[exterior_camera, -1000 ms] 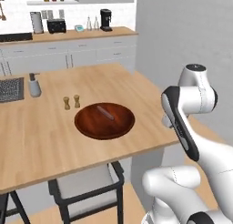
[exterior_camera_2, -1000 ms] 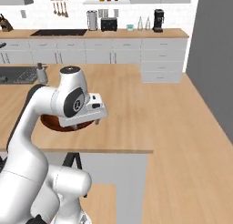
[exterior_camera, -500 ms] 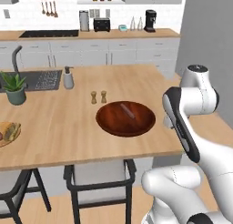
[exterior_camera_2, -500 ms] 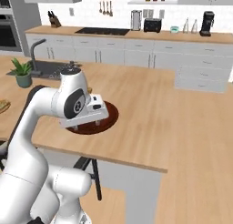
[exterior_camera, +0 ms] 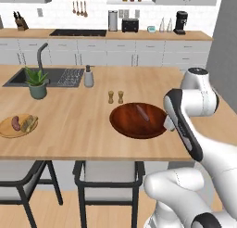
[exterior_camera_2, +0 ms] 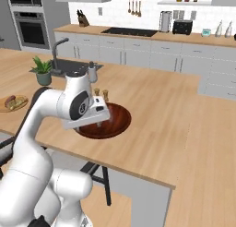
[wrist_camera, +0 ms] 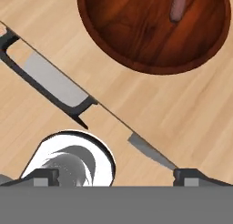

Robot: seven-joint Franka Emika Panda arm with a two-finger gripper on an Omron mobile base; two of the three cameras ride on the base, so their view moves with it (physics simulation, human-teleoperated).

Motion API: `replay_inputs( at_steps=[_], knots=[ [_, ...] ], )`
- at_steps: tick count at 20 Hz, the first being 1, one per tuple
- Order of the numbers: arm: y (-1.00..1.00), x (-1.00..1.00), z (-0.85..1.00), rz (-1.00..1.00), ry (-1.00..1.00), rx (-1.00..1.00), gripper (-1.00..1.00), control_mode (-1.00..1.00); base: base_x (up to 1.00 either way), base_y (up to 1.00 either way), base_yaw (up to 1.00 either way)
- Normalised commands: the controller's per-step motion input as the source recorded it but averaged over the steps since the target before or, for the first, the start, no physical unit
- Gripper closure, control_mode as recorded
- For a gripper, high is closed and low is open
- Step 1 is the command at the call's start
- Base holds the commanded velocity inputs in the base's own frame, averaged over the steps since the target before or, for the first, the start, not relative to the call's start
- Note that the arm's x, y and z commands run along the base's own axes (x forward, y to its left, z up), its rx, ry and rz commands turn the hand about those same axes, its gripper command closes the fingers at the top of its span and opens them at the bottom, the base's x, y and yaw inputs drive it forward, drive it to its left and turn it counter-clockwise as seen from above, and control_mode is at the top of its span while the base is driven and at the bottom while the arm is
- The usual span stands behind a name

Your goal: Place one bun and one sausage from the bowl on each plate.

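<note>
The hand [wrist_camera: 116, 175] is spread wide and grasps nothing, hovering above the tabletop [exterior_camera: 83, 129] edge beside the bowl [exterior_camera: 139, 121]. 1 sausage [exterior_camera: 142, 112] lies in that bowl. A plate [exterior_camera: 11, 128] at the far left carries a sausage and a bun.

Base views behind arm, both facing bowl [exterior_camera: 139, 120] from the same side, hand view close above counter [wrist_camera: 150, 100]

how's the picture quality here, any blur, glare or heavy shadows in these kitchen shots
Left base view: soft, slightly blurred render with even light; the bowl and the sausage in it stay readable, with no strong glare. Right base view: equally soft, and the arm covers part of the bowl. Hand view: sharpest on the wood grain of the counter, with the open gripper dark at the bottom.
</note>
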Motion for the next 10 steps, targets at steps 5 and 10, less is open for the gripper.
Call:
replay_inputs(
  at_steps=[5, 10],
  knots=[
    [0.21, 1.0, -0.5, 0.24, 0.11, 0.12, -1.0, -1.0, 0.0, 0.0, 0.0],
    [0.54, 1.0, -0.15, 0.09, 0.06, 0.01, -1.0, -1.0, 0.0, 0.0, 0.0]
  ],
)
